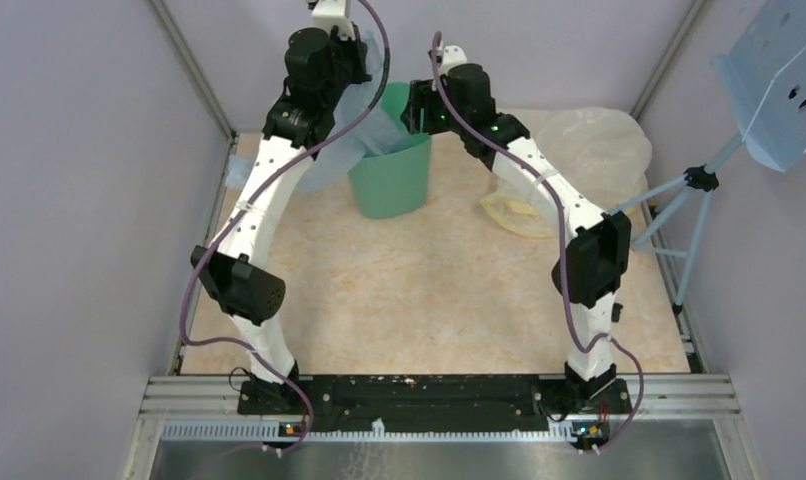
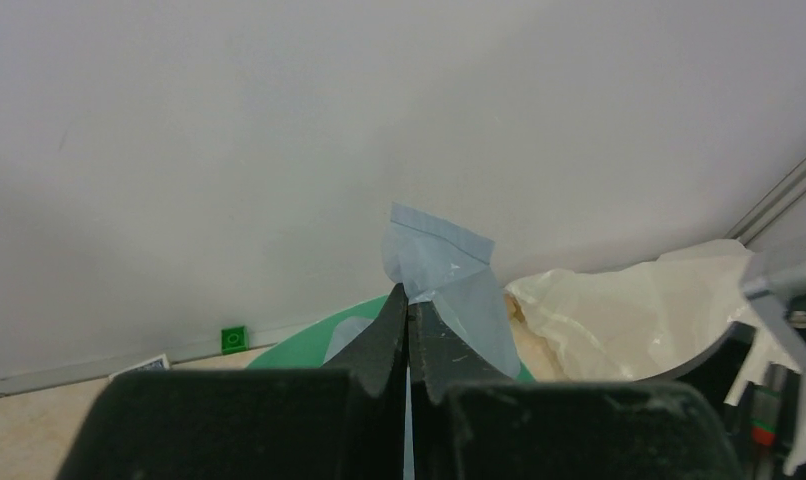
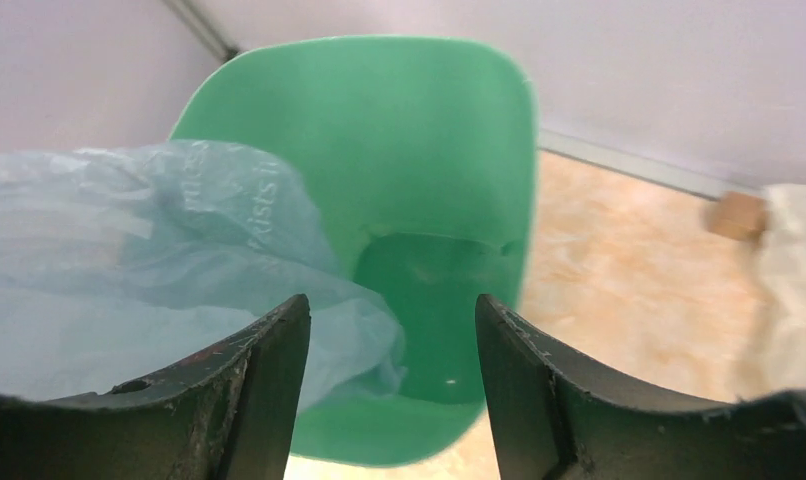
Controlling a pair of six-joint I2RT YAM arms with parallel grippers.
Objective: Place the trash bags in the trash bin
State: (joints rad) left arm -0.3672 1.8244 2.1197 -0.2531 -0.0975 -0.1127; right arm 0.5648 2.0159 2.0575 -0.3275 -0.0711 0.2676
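The mint-green trash bin (image 1: 394,180) stands upright at the back of the table. The pale blue trash bag (image 1: 351,140) hangs from my raised left gripper (image 2: 409,296), which is shut on its top corner (image 2: 441,258). The bag drapes over the bin's left rim and its lower end lies partly inside the bin (image 3: 429,130). My right gripper (image 3: 391,305) hovers open just above the bin's mouth. The blue bag (image 3: 129,230) is beside its left finger and nothing is between the fingers.
A large cream-yellow translucent plastic bag (image 1: 579,150) lies to the right of the bin. A small brown block (image 3: 736,213) sits near the back wall. A small green square (image 2: 234,339) is at the wall's foot. A blue perforated panel on a stand (image 1: 779,80) is at the table's right edge.
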